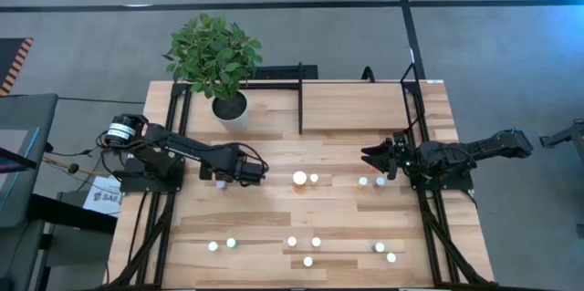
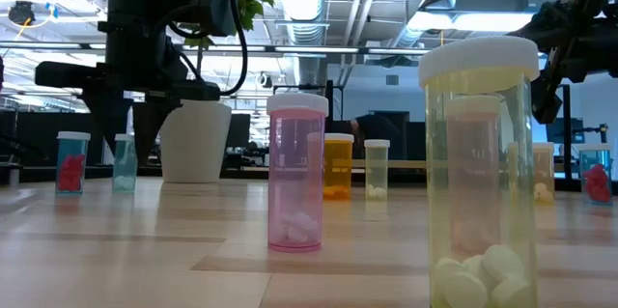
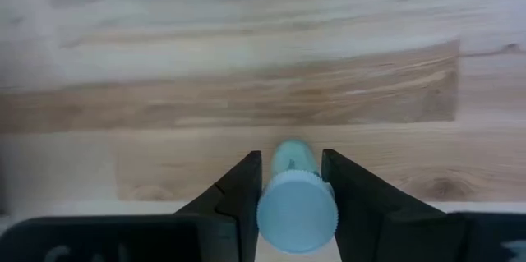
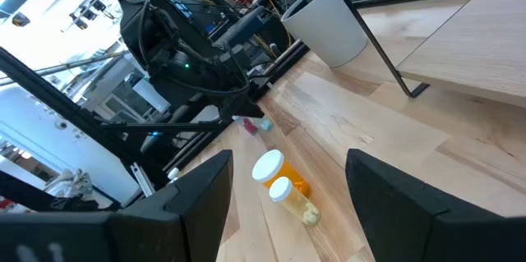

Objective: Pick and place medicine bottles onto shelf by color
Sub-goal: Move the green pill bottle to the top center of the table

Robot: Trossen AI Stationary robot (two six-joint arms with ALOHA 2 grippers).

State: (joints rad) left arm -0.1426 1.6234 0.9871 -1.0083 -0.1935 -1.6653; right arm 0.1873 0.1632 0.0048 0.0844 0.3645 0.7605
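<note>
The left end effector [image 3: 292, 204] is clamped on a small bluish-green bottle [image 3: 296, 200], its two dark fingers [image 3: 238, 204] pressed against the sides just below the white cap. In the high view this end effector [image 1: 222, 179] sits at about 9 o'clock from the tabletop's [image 1: 274, 227] centre, pointing down at the wood. The left arm [image 1: 182, 150] stretches back low from it toward 10 o'clock, to its base at the tabletop's left edge.

The right end effector [image 4: 288, 192] hangs with its fingers spread wide and nothing between them. In the high view it [image 1: 379, 157] is at about 3 o'clock, tilted toward the centre, and the right arm [image 1: 465, 152] runs back out past the right edge.

Beyond its fingers stand a larger orange bottle [image 4: 275, 172] and a smaller pale yellow bottle [image 4: 294, 200], touching or nearly so; the high view puts them [image 1: 299, 179] near the tabletop's centre.

More white-capped bottles [image 1: 307, 261] are scattered along the 6 o'clock side. The shelf [image 1: 356, 104], a light board framed in black bars, lies toward 12 to 1 o'clock, with a potted plant [image 1: 215, 54] at 11 o'clock.
</note>
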